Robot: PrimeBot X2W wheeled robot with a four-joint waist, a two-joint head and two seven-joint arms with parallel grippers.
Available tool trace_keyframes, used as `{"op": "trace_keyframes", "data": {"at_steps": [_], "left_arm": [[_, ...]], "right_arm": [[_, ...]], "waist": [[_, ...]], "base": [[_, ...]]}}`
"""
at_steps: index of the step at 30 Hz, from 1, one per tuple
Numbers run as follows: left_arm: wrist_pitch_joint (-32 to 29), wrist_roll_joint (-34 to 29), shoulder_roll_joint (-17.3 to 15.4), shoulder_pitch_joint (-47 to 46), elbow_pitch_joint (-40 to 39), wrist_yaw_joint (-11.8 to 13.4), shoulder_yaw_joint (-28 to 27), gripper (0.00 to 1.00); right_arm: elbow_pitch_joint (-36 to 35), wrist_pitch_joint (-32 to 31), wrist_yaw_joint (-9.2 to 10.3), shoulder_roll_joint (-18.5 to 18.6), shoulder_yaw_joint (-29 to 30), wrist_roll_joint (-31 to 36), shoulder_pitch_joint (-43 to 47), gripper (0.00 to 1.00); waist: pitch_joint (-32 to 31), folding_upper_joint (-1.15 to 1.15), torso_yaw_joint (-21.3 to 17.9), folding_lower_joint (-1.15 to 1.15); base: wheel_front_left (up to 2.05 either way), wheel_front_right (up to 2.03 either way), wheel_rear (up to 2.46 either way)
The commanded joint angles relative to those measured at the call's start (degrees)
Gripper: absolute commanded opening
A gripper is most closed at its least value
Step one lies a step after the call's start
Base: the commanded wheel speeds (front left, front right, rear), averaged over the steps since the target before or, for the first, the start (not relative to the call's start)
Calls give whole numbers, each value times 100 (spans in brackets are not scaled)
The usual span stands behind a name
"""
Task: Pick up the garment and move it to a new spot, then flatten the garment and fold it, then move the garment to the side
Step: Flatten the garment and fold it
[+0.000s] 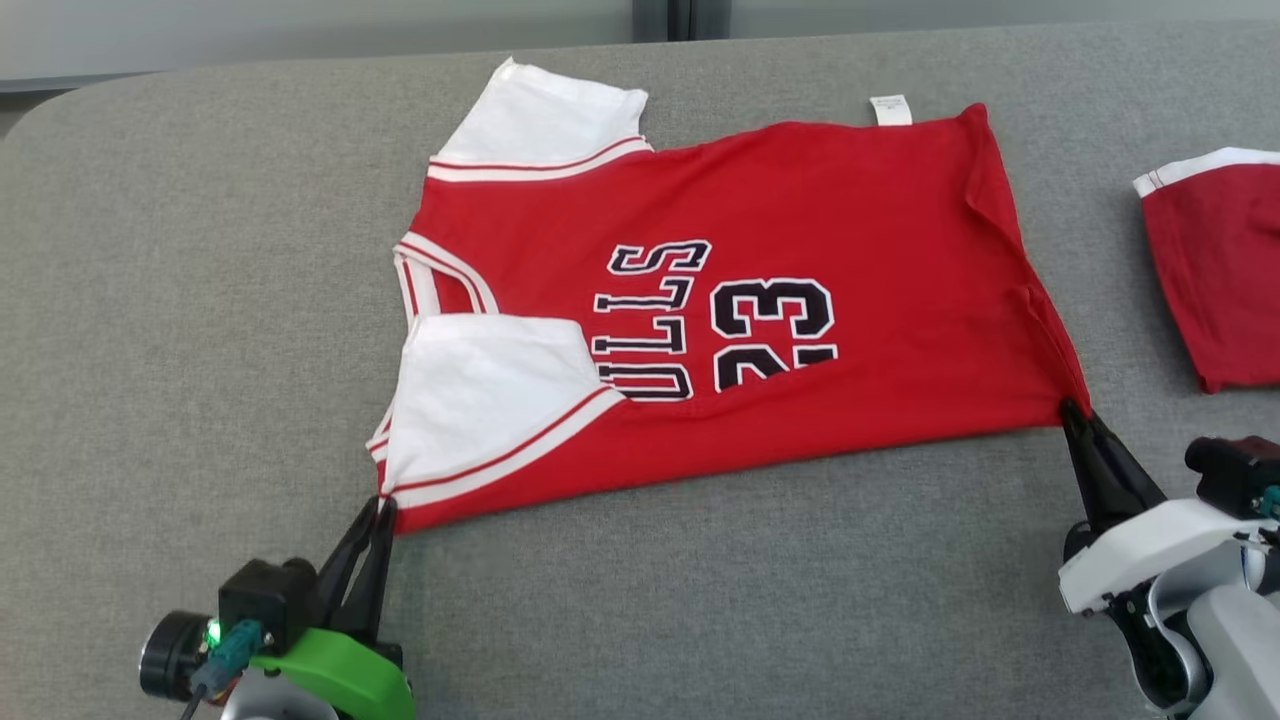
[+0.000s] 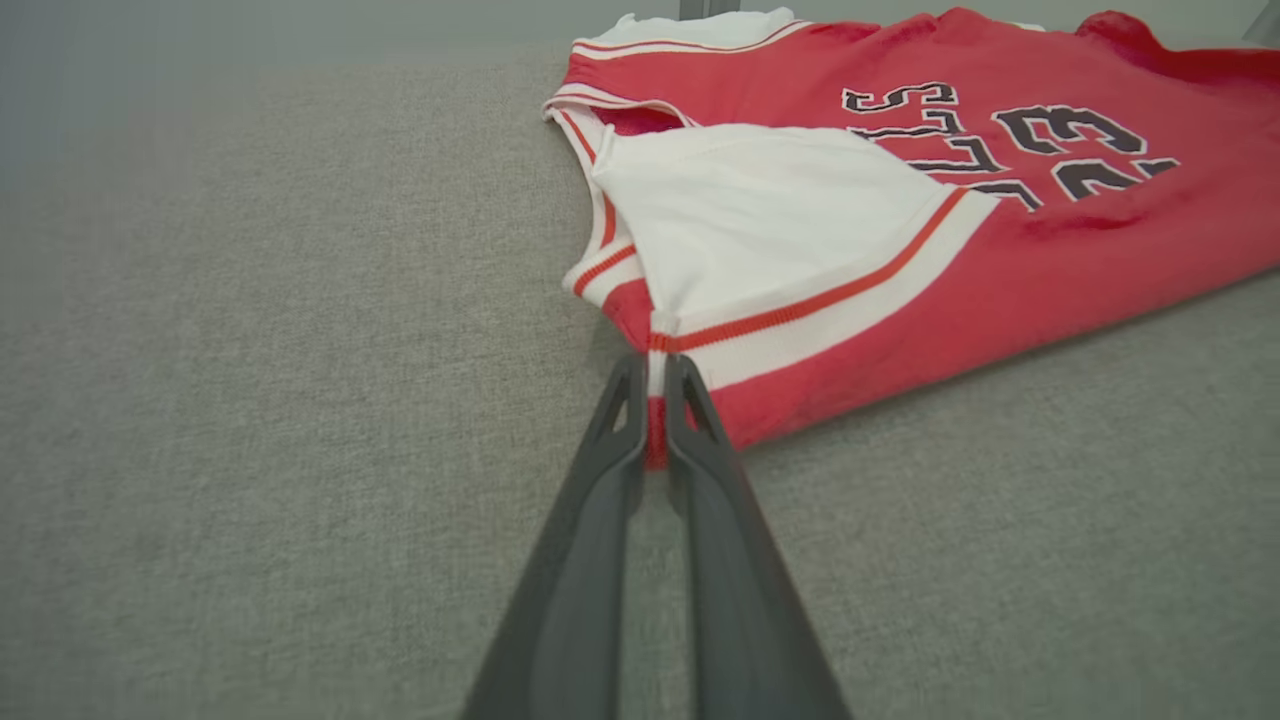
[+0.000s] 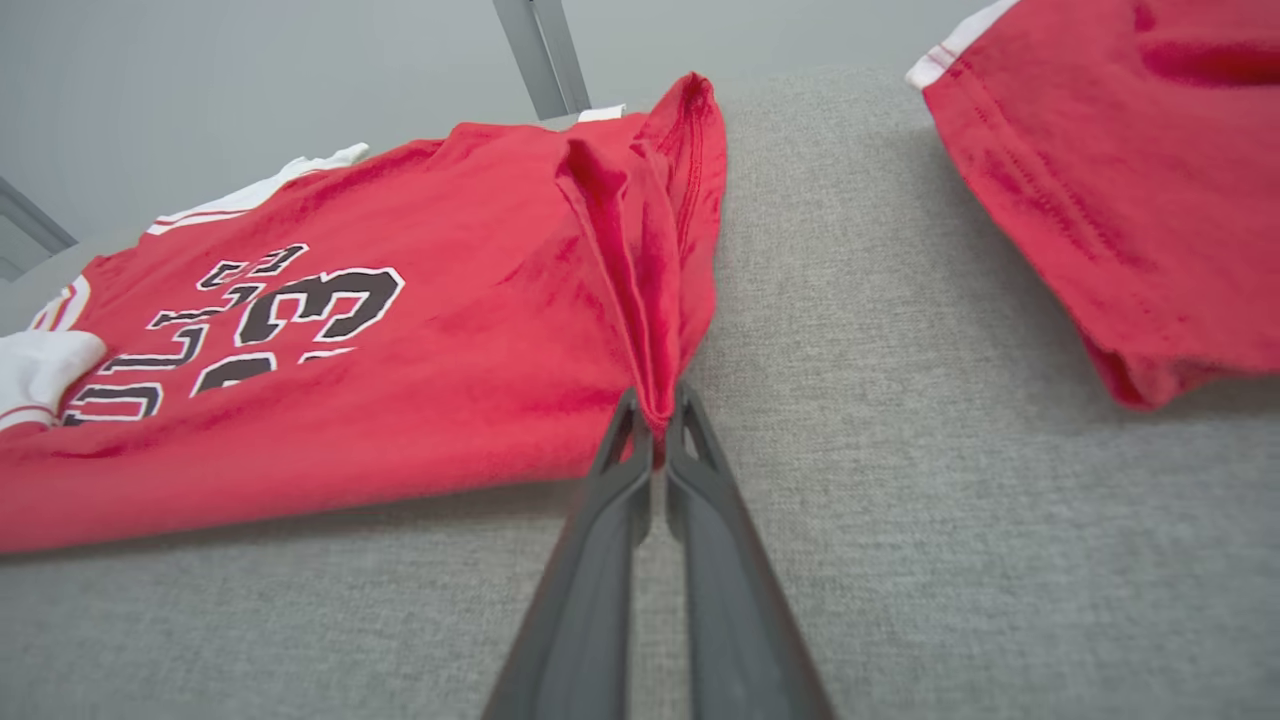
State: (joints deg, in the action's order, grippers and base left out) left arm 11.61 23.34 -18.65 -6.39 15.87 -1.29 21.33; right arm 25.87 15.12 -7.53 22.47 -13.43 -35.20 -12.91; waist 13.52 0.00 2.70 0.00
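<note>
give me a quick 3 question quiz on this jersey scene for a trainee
1. True or false: the left hand and the right hand are each shut on a near corner of the jersey.
2. Which number is printed on the jersey? A) 32 B) 23 C) 45
3. What else lies on the grey surface, off to the robot's right of the jersey?

Key
1. True: red cloth sits pinched between the fingers in both wrist views.
2. B
3. A second red garment with white trim, apart from the jersey.
</note>
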Motion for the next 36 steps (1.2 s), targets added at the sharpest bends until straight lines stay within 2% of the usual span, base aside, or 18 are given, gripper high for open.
{"op": "trace_keyframes", "data": {"at_steps": [1, 16, 21, 30, 31, 32, 33, 34, 35, 36], "left_arm": [[-14, 64, -22, 210, -75, 42, -24, 0], [-86, 164, -85, 1092, -757, 306, 71, 0], [-230, 216, -173, 1270, -861, 231, 166, 0], [-351, 191, 27, 1110, -588, 178, 425, 2], [-335, 146, 17, 1080, -554, 193, 446, 13], [-327, 118, 24, 1043, -524, 213, 474, 29], [-310, 109, 48, 1025, -510, 229, 484, 40], [-294, 128, 69, 1014, -492, 238, 471, 76], [-284, 126, 66, 1001, -484, 255, 461, 100], [-278, 95, 54, 964, -500, 292, 446, 100]], "right_arm": [[-101, 2, 8, 52, 70, -31, 188, 0], [-828, 2, 10, 46, 793, 14, 1674, 0], [-925, 2, 10, -8, 879, 93, 1897, 0], [-850, 2, 9, -120, 785, 191, 1972, 0], [-839, 2, 9, -122, 775, 205, 1975, 10], [-824, 2, 9, -126, 771, 218, 1979, 43], [-808, 2, 9, -134, 803, 235, 1978, 100], [-824, 2, 9, -149, 862, 249, 1958, 100], [-854, 2, 9, -148, 908, 305, 1953, 100], [-910, 3, 8, -163, 937, 324, 1959, 100]], "waist": [[-51, 0, 37, 0], [-191, 0, 114, 0], [-137, 0, 58, 0], [-118, 0, 7, 0], [-124, 0, 2, 0], [-134, 0, -5, 0], [-142, 0, -10, 0], [-152, 0, -18, 0], [-158, 0, -23, 0], [-158, 0, -23, 0]], "base": [[0, 0, 0], [0, 0, 0], [0, 0, 0], [0, 0, 0], [0, 0, 0], [0, 0, 0], [0, 0, 0], [0, 0, 0], [0, 0, 0], [0, 0, 0]]}}
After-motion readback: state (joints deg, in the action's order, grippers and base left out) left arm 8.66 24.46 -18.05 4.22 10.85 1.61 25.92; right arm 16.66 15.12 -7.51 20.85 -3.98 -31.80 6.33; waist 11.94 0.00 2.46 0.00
